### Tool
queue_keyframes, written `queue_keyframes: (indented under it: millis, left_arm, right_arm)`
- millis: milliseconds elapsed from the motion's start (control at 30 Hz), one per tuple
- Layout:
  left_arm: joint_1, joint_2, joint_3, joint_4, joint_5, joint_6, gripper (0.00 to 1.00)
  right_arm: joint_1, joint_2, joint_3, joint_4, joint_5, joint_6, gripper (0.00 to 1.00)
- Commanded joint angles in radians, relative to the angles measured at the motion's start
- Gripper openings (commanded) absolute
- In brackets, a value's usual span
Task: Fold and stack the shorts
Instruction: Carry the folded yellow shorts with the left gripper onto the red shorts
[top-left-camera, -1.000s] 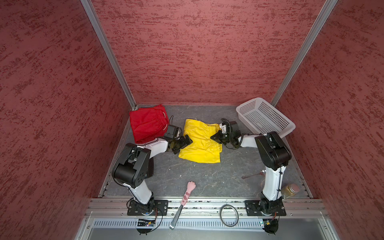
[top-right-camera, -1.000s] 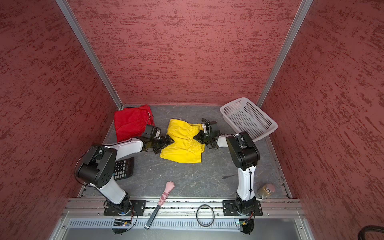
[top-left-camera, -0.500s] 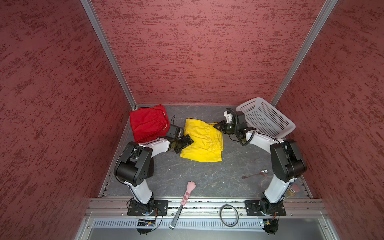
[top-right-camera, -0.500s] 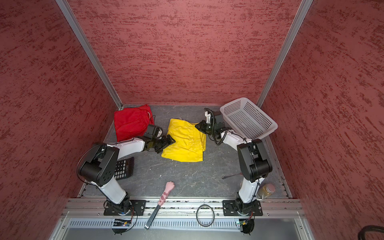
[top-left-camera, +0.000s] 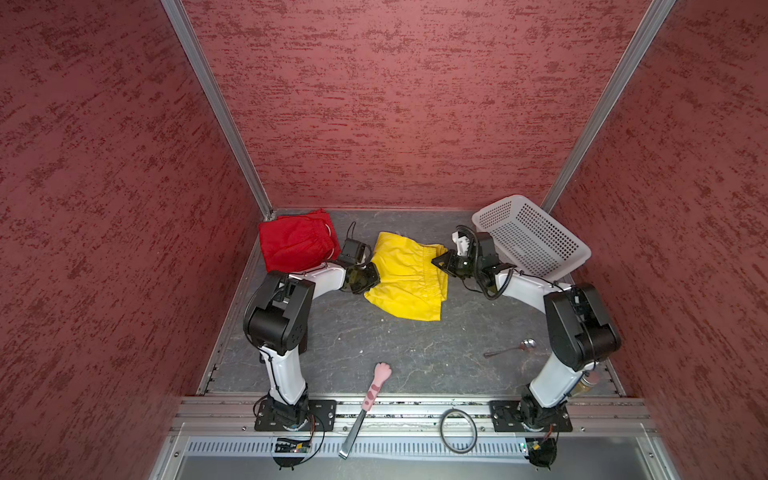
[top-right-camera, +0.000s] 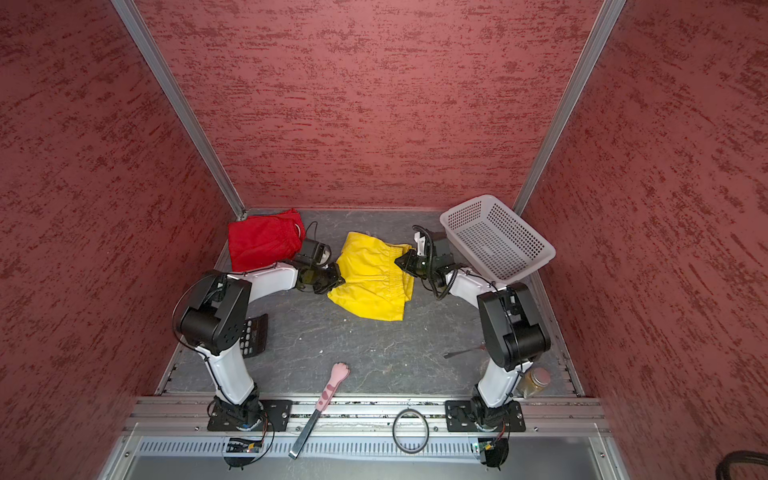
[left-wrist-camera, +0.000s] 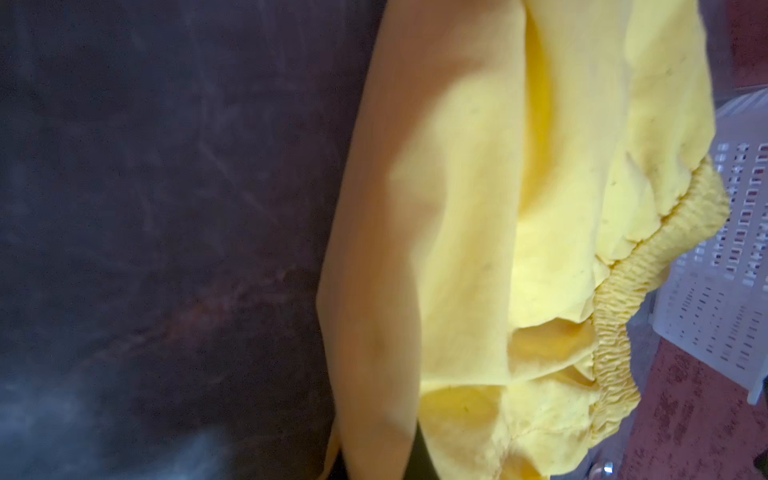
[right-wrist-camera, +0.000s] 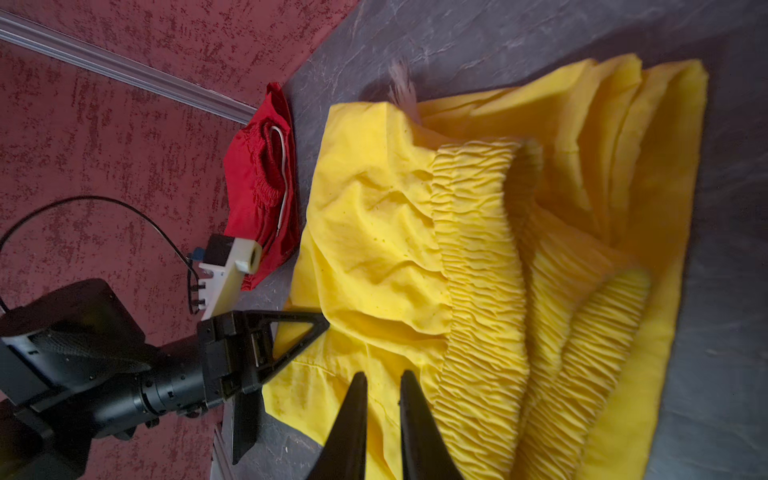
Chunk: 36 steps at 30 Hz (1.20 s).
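The yellow shorts (top-left-camera: 407, 282) (top-right-camera: 370, 286) lie crumpled mid-table, with the ruffled waistband (right-wrist-camera: 478, 249) bunched up. My left gripper (top-left-camera: 371, 277) (top-right-camera: 338, 279) sits at their left edge. In the left wrist view a fold of yellow fabric (left-wrist-camera: 374, 332) runs down between its dark fingers, so it is shut on the cloth. My right gripper (top-left-camera: 436, 262) (right-wrist-camera: 380, 386) is at the far right corner of the yellow shorts, its jaws nearly shut and empty, with yellow fabric below them. The red shorts (top-left-camera: 295, 245) (right-wrist-camera: 259, 187) lie folded in the back left corner, untouched.
A white perforated basket (top-left-camera: 532, 241) leans at the back right, close behind my right wrist. A spoon (top-left-camera: 509, 349) and a jar (top-left-camera: 586, 382) are near the right arm's base. A pink-handled knife (top-left-camera: 374, 390) and a black ring (top-left-camera: 457, 430) lie at the front edge. A calculator (top-right-camera: 255, 340) sits beside the left arm.
My right gripper rose above the yellow shorts. My left gripper closed on their left edge.
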Motion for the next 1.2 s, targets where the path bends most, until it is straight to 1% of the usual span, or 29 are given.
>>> queue_keyframes:
  millis: [0, 67, 167, 300, 467, 667, 767, 933, 1067, 1167]
  left_arm:
    - [0.033, 0.021, 0.163, -0.125, -0.078, 0.093, 0.0]
    - [0.054, 0.037, 0.268, -0.208, -0.117, 0.131, 0.0]
    - [0.091, 0.046, 0.384, -0.298, -0.163, 0.18, 0.0]
    - [0.147, 0.039, 0.487, -0.383, -0.215, 0.235, 0.0]
    - [0.209, 0.042, 0.573, -0.45, -0.215, 0.295, 0.0]
    - [0.259, 0.058, 0.677, -0.51, -0.234, 0.343, 0.0]
    - [0.285, 0.088, 0.74, -0.548, -0.216, 0.36, 0.0]
    - [0.317, 0.134, 0.855, -0.616, -0.228, 0.406, 0.0]
    - [0.338, 0.121, 0.884, -0.642, -0.242, 0.422, 0.0]
    - [0.367, 0.065, 0.82, -0.613, -0.23, 0.405, 0.0]
  right_arm:
    - [-0.014, -0.043, -0.023, 0.039, 0.013, -0.002, 0.17]
    - [-0.019, -0.043, -0.032, 0.047, 0.005, -0.001, 0.17]
    - [-0.023, -0.036, -0.041, 0.051, -0.008, -0.004, 0.14]
    - [-0.032, -0.03, -0.056, 0.056, -0.012, -0.007, 0.14]
    - [-0.036, -0.029, -0.073, 0.072, -0.008, -0.005, 0.13]
    - [-0.035, -0.02, -0.101, 0.095, -0.014, 0.015, 0.11]
    - [-0.035, -0.053, -0.136, 0.128, -0.004, 0.026, 0.09]
    - [-0.035, -0.087, -0.148, 0.083, 0.032, -0.008, 0.08]
    - [-0.035, -0.088, -0.16, 0.081, 0.034, -0.01, 0.08]
    - [-0.035, -0.077, -0.169, 0.096, 0.03, 0.007, 0.08]
